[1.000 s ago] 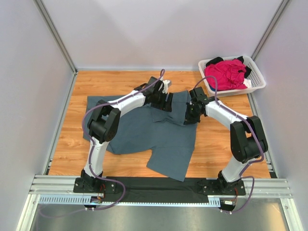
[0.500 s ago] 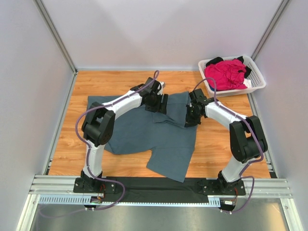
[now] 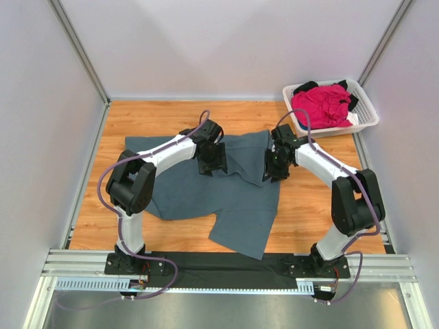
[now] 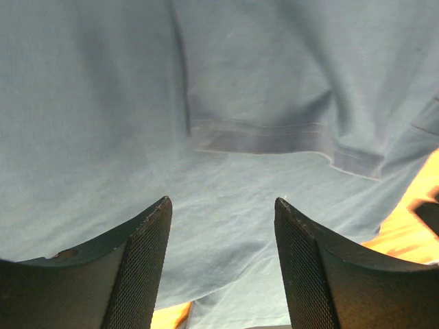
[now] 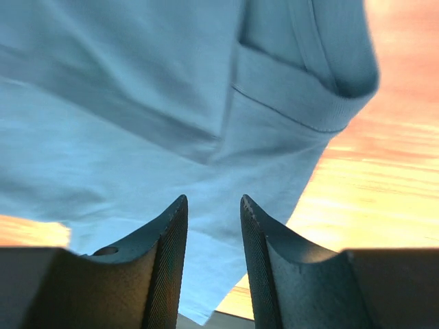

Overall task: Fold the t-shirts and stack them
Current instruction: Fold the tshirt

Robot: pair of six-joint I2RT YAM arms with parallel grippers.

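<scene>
Blue-grey t-shirt (image 3: 199, 192) lies spread on the wood table (image 3: 315, 205), mid-frame in the top view, with one lobe trailing toward 6 o'clock and a hemmed flap lying over the body near the far edge. Magenta shirt (image 3: 319, 106) and black shirt (image 3: 305, 87) sit bunched in the white basket (image 3: 367, 110) at 1 o'clock of the table, so there is no stack yet. Step in hand reads as the first fold of the first shirt, between grasps. Left gripper (image 4: 221, 205) hovers low over the body panel, fingers apart and nothing between them; the stitched hem of the flap sits at 12 o'clock of the tips, near but not touched. Right gripper (image 5: 213, 200) has its fingers apart too, a narrower gap, also empty; the cloth runs under them and the sleeve cuff lies at 1 o'clock, with bare wood beyond at 3 o'clock. Whether either set of tips touches the fabric cannot be told. The next move probably calls for both to drop onto an edge, pinch a consistent number of layers, and carry in step so the crease stays straight. Risk: an uneven pinch drags the lower layer along.
</scene>
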